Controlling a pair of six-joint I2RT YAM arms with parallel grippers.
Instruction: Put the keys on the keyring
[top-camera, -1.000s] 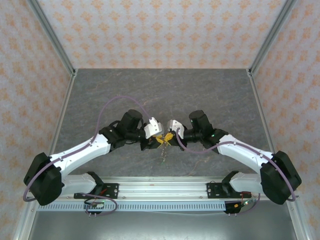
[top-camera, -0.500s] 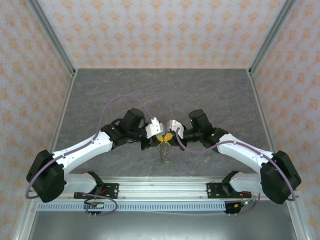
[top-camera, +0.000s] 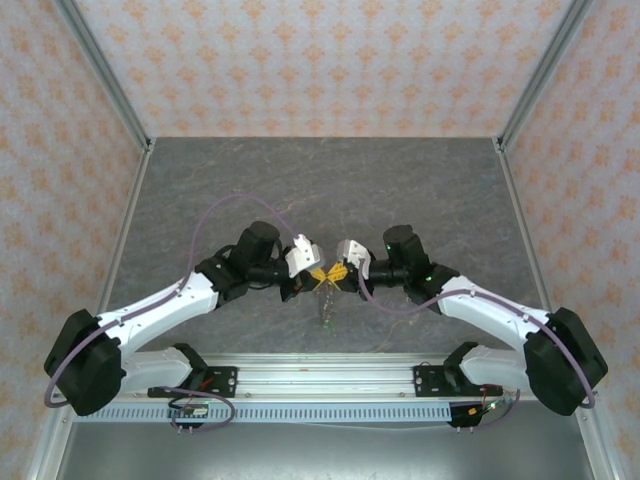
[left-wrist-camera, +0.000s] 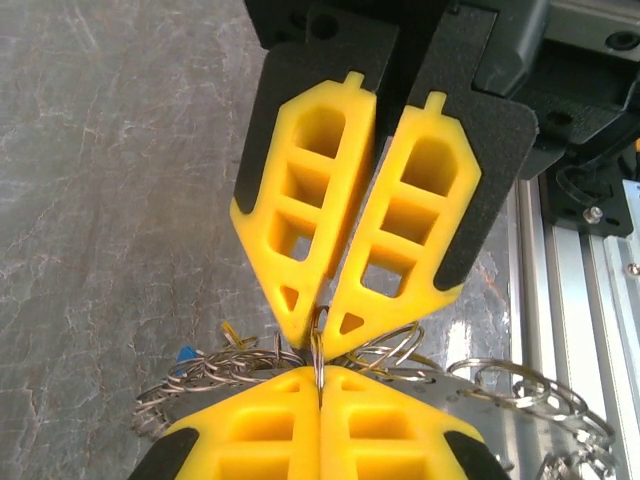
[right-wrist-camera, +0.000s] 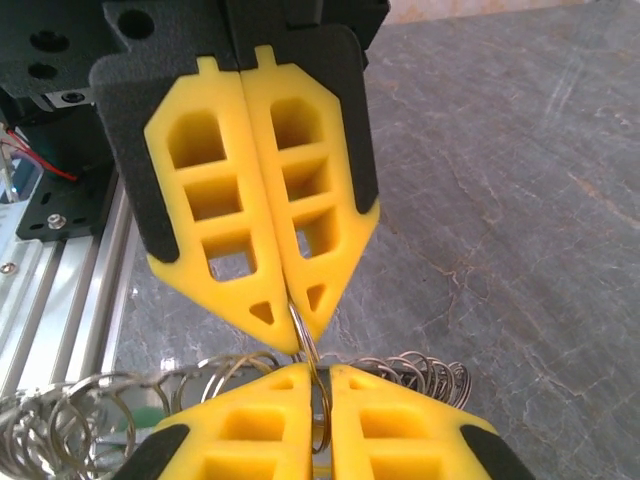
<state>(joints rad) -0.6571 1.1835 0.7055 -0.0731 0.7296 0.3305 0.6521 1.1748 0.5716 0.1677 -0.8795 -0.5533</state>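
My two grippers meet tip to tip over the middle of the grey table. The left gripper (top-camera: 317, 273) (left-wrist-camera: 320, 372) is shut on a thin metal ring (left-wrist-camera: 318, 350) (right-wrist-camera: 309, 345) standing edge-on. The right gripper (top-camera: 337, 272) (right-wrist-camera: 321, 372) has its jaws a little apart, with the same ring in the gap, lying against one finger (right-wrist-camera: 260, 420). Below the tips spreads the keyring (left-wrist-camera: 225, 362) (right-wrist-camera: 430, 372), a tangle of silvery wire loops. Of the keys, a blue tag (left-wrist-camera: 185, 353) and a green one (right-wrist-camera: 122, 425) peek out. The bundle (top-camera: 327, 308) trails towards the near edge.
An aluminium rail (top-camera: 320, 378) (left-wrist-camera: 575, 290) (right-wrist-camera: 60, 290) runs along the near edge, close behind both wrists. Patterned walls and metal posts (top-camera: 110, 80) close in the table (top-camera: 320, 185) on three sides. Purple cables (top-camera: 235, 200) loop over the arms.
The left gripper has closed onto the thin ring and its wrist has stayed in place. The right gripper's jaws have parted a little. The bundle stays under the tips.
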